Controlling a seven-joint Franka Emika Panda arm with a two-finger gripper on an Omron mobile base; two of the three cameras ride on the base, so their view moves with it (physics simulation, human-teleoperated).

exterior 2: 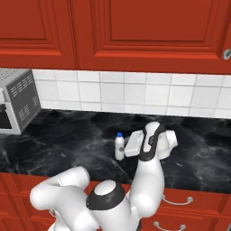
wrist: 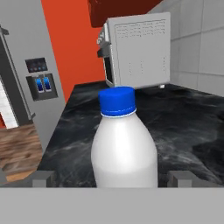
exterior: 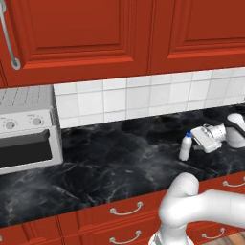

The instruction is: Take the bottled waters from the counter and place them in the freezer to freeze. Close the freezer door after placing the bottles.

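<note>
Jaws stand wide apart on my gripper (wrist: 112,178), one tip on each side of the bottle (wrist: 124,146), gripping nothing. I see a whitish translucent bottle with a blue cap (wrist: 117,101), low in the hand view's middle. It stands upright on the black counter (exterior: 110,165), long axis vertical, cap up.

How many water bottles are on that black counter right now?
1: a small whitish translucent plastic bottle with a blue cap stands upright on the black marble-look counter, between the open claw's fingertips. Another may be out of frame.

bottle (exterior: 185,147) on counter (exterior: 119,162), hand (exterior: 195,141) beside it
</note>
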